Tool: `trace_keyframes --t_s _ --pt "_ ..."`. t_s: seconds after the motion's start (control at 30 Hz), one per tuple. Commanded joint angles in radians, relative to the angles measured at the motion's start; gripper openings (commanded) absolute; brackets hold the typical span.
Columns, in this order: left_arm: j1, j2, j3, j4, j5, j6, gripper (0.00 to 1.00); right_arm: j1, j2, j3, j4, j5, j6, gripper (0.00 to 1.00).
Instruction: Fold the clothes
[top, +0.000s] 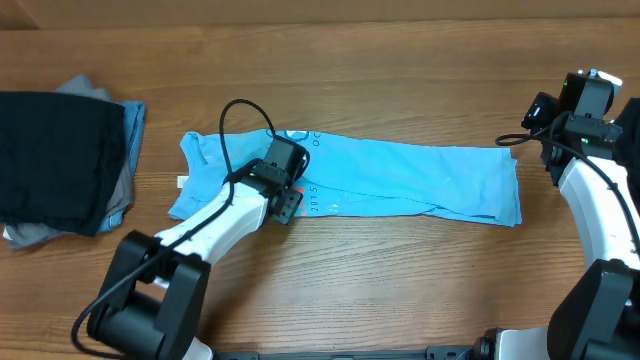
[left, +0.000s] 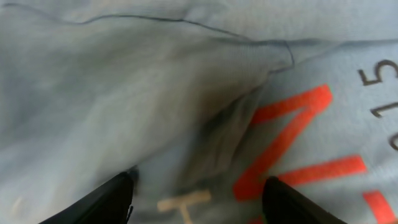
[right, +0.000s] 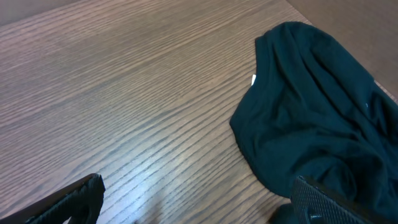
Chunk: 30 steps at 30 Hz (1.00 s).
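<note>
A light sky-blue T-shirt lies across the middle of the table, folded lengthwise into a long strip, with red and white lettering near its left part. My left gripper is down on that lettered part. In the left wrist view its fingers stand apart, with rumpled blue cloth and red letters between and ahead of them. My right gripper hovers at the strip's right end. It is open over bare wood, beside a dark teal-looking cloth.
A pile of folded shirts sits at the far left, black on top with grey and blue edges showing beneath. The wooden table runs bare along the front, and the left arm's black cable loops over the shirt.
</note>
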Motion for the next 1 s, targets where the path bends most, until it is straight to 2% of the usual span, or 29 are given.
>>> trace_keyframes --t_s 0.0,0.2,0.27,0.37,0.4,0.57,0.97 --pt "-0.007 0.053 -0.012 0.034 -0.029 0.039 0.73 0.0 -0.006 0.006 0.006 0.003 -0.003 1.0" --pt "-0.007 0.071 -0.009 0.046 -0.125 0.026 0.72 0.0 -0.006 0.006 0.006 0.003 -0.003 1.0" --pt "-0.008 0.069 -0.003 0.037 -0.139 0.019 0.68 0.0 -0.006 0.006 0.006 0.003 -0.003 1.0" --pt "-0.008 0.056 0.012 0.011 -0.138 0.018 0.56 0.0 -0.006 0.006 0.006 0.003 -0.003 1.0" --pt "-0.008 0.048 0.019 -0.004 -0.139 0.011 0.56 0.0 -0.006 0.006 0.006 0.003 -0.003 1.0" --pt "-0.007 -0.018 0.056 -0.044 -0.134 0.009 0.66 0.0 -0.006 0.006 0.006 0.003 -0.003 1.0" --pt "-0.006 -0.004 0.051 0.019 -0.057 0.01 0.6 0.0 -0.006 0.006 0.006 0.003 -0.003 1.0"
